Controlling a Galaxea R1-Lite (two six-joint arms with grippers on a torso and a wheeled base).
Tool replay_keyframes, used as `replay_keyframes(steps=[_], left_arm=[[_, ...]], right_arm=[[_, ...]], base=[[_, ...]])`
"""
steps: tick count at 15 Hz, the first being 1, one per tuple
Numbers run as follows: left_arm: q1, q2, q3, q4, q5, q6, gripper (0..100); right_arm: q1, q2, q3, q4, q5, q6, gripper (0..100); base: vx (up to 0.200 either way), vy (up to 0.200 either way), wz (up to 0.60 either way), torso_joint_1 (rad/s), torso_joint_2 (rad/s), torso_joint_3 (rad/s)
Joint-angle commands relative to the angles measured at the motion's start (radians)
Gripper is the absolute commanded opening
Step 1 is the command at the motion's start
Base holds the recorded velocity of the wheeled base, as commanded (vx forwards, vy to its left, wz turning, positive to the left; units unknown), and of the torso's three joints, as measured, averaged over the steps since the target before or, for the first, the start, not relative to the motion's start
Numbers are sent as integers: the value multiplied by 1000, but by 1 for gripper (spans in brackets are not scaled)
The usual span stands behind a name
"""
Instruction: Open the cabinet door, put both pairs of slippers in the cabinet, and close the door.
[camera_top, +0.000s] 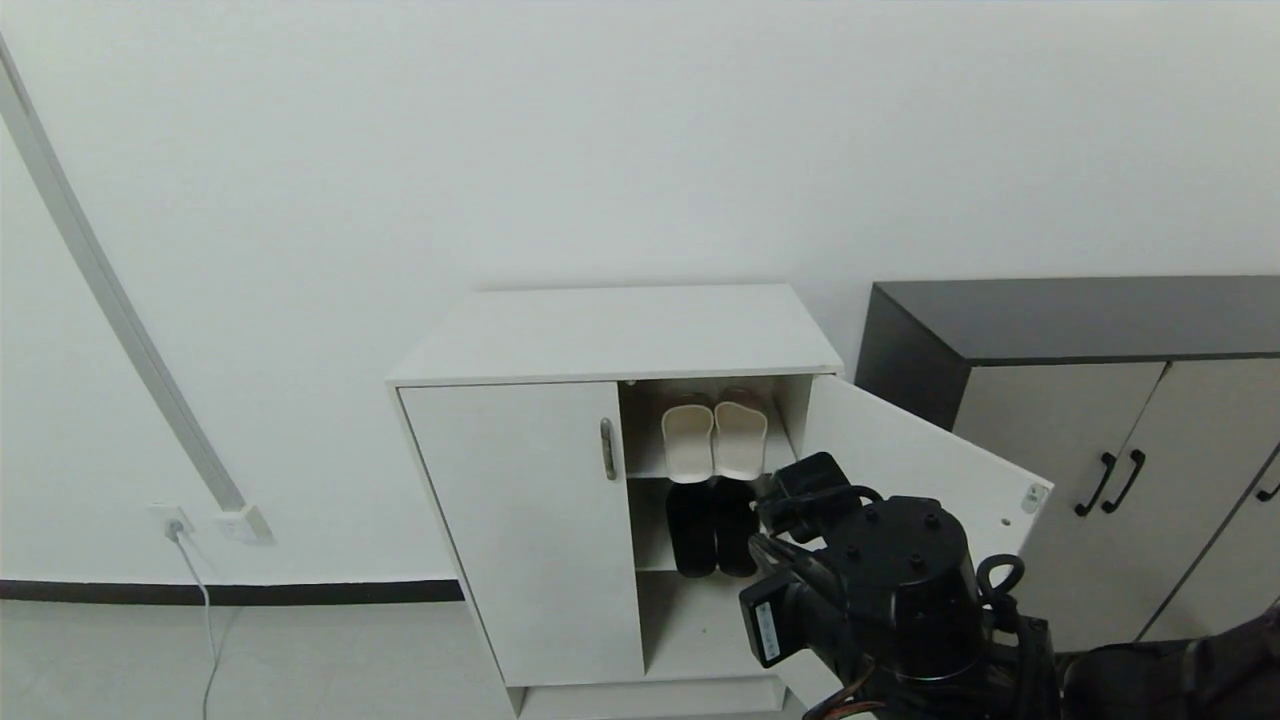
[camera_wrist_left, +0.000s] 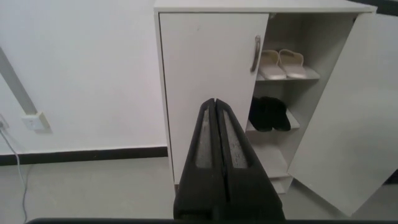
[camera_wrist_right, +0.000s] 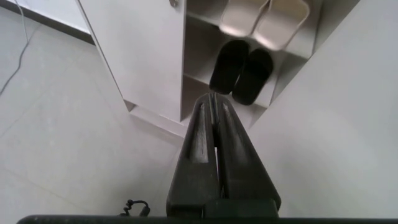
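Right pincer (camera_wrist_right: 213, 98): both fingers are pressed flat together with nothing between them. The tips aim into the open right half of the white cabinet (camera_top: 620, 335), toward the black slippers (camera_wrist_right: 241, 74). There is a clear gap and no contact. The right door (camera_top: 925, 465) is swung wide open. Its inner face runs close beside this pincer, and whether they touch, I cannot tell.

Left pincer (camera_wrist_left: 215, 102): also clenched, and empty. It faces the shut left door (camera_wrist_left: 211, 56), well apart from it, out over the pale floor (camera_wrist_left: 93, 186). Both pairs of slippers lie off to the robot's right of where it points.

Slippers: both pairs are inside the cabinet, in the open right compartment.
- The beige slippers (camera_top: 714, 440) are on the upper shelf, side by side and close together.
- The black slippers are on the shelf directly below, also side by side.
- Both pairs sit near the front edge of their shelves.

Left door: a slim metal handle (camera_top: 607, 449) stands upright at its inner edge, about level with the upper shelf.

Surroundings: a dark-topped cabinet (camera_top: 1080, 320) stands on the right of the white one with its doors shut. The open right door swings out toward it. A wall socket (camera_top: 170, 520) sits low on the wall to the left, with a cable running from it down to the floor.
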Motion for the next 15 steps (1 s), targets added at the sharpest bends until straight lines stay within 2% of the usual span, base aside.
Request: replay_keyframes(steps=[1,9,12,15], left_arm=[[0,2,0,0,0,0,0],[0,2,0,0,0,-1,0],[0,2,0,0,0,-1,0],[0,2,0,0,0,-1,0]], right_arm=[[0,-1,1,0,0,1,0],[-6,-1,26,-30,23,-11,0],[-7,-3,29,-28,29,-11,0],[-7,-3,29,-28,34,-11,0]], base=[[0,0,0,222,-559,-320],[0,0,0,249,-569,-322],[0,0,0,68,-145,-80],[0,0,-600,12,-14,-7]])
